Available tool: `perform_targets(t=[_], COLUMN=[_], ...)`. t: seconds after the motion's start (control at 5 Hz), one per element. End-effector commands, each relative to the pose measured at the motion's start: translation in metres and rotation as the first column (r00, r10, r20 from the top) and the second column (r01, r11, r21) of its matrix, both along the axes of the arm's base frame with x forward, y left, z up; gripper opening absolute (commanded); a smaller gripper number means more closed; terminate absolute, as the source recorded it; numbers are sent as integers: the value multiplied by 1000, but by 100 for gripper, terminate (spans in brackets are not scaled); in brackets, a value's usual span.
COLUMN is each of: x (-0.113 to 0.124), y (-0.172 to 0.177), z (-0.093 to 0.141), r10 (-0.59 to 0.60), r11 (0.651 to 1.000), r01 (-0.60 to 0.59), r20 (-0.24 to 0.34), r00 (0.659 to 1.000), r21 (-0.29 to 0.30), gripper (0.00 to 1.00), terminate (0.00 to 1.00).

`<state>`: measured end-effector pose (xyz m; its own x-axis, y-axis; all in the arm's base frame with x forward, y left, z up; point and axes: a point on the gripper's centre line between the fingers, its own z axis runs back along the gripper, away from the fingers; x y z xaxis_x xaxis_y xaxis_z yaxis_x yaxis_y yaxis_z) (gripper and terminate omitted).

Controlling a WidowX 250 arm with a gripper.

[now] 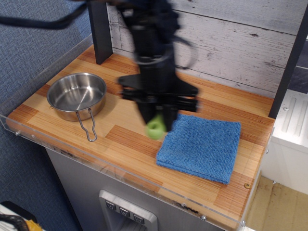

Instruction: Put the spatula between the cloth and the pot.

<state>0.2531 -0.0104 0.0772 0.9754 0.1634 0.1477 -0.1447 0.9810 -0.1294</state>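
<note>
My gripper is blurred with motion and hangs over the wood between the pot and the cloth. It is shut on the spatula; only the lime-green handle end shows below the fingers, and the blade is hidden. The steel pot with its wire handle stands at the left. The blue cloth lies flat at the right, with its left edge just right of the spatula.
The wooden tabletop has a clear acrylic rim along the front and left. A dark post stands at the back left. The arm hides the area behind it.
</note>
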Motion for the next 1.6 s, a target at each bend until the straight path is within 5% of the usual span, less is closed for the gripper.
perform_targets(t=[0.0, 0.4, 1.2, 1.4], x=[-7, 8, 27, 27], y=[51, 83, 68, 65], z=[3, -9, -80, -78], r10=[39, 102, 47, 54], r11=[999, 994, 994, 995], r01=[-40, -104, -44, -52], r20=[34, 39, -24, -26], r00=[999, 994, 999, 998], r21=[23, 39, 97, 89], gripper=[0, 0, 0, 100], terminate=[0, 0, 0, 0])
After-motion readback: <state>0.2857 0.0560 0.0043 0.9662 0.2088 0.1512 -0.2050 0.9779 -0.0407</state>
